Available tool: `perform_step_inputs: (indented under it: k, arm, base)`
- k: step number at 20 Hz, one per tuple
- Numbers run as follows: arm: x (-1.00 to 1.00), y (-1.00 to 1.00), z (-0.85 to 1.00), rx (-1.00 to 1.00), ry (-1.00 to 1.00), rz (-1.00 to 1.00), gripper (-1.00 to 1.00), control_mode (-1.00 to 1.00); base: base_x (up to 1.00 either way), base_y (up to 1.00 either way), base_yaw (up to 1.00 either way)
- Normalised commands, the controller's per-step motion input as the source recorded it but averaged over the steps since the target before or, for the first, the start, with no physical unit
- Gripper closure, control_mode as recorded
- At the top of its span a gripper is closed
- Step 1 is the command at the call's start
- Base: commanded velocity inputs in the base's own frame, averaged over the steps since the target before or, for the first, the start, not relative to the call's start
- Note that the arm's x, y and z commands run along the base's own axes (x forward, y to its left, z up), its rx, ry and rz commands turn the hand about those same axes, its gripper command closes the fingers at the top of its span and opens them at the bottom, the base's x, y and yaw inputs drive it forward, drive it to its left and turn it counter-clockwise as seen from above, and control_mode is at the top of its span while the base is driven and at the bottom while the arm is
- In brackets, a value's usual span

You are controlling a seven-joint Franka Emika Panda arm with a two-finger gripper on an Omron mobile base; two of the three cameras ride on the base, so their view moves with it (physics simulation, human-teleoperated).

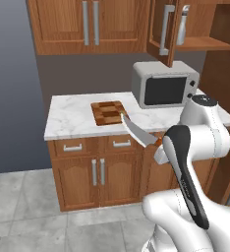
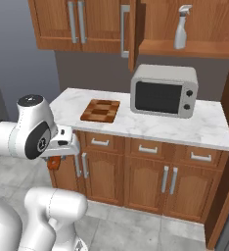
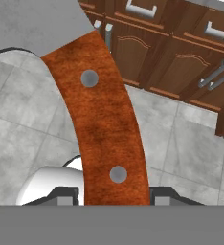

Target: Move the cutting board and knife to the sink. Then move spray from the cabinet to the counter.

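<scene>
one thing's already in the air here: the knife (image 1: 139,132). the gripper (image 3: 115,195) is partly closed on its curved reddish-brown handle, fingers either side, so the handle runs straight up the hand view with two grey rivets showing and the floor tiles behind. from the left base view the silver blade sticks out up and left, away from the arm, hanging in front of the counter (image 1: 70,115) edge rather than over it. my guess is it's held by the handle and clear of the counter so it can be carried off to the sink without scraping anything.

cutting board (image 2: 101,110) sits flat on the counter, left of the microwave (image 2: 164,90), untouched. the spray (image 2: 181,28) stands upright on the shelf of the open cabinet (image 2: 185,48) above the microwave, so that part looks not started.

no brands, labels or writing readable anywhere, microwave panel just shows two knobs.
</scene>
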Motion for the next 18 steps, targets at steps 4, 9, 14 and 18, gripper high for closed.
perform_step_inputs:
  k: [4, 9, 14, 18]
  arm:
    - [0.00, 0.00, 0.00, 0.00, 0.00, 0.00, 1.00, 1.00]
    - [0.00, 0.00, 0.00, 0.00, 0.00, 0.00, 1.00, 1.00]
    - [0.00, 0.00, 0.00, 0.00, 0.00, 0.00, 1.00, 1.00]
    - [0.00, 0.00, 0.00, 0.00, 0.00, 0.00, 1.00, 1.00]
  base:
    - [-0.62, -0.18, 0.00]
    - [-0.64, -0.13, 0.00]
    - [-0.46, -0.01, 0.06]
    - [-0.37, 0.00, 0.13]
